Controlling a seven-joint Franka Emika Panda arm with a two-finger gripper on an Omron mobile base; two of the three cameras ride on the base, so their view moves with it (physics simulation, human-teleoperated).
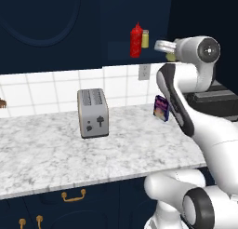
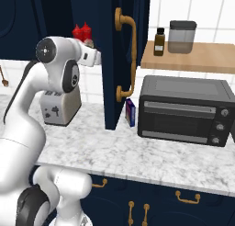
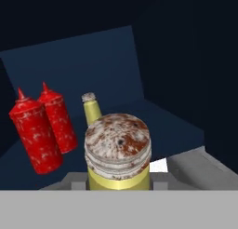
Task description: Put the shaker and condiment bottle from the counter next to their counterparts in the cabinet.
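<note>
I see my pincer point(image 3: 118, 184) closed on the shaker point(image 3: 118, 153) over the cabinet shelf's point(image 3: 176, 125) front edge, dark cabinet wall at right, two red bottles point(image 3: 39, 130) at left.

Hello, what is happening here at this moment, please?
A white robot arm reaches up into the dark wall cabinet. Its tool is shut on a small yellow shaker with a grey cap, held over the cabinet shelf. On the shelf stand two red squeeze bottles side by side, with a paler yellow shaker next to them. A toaster stands on the marbled counter below.
</note>
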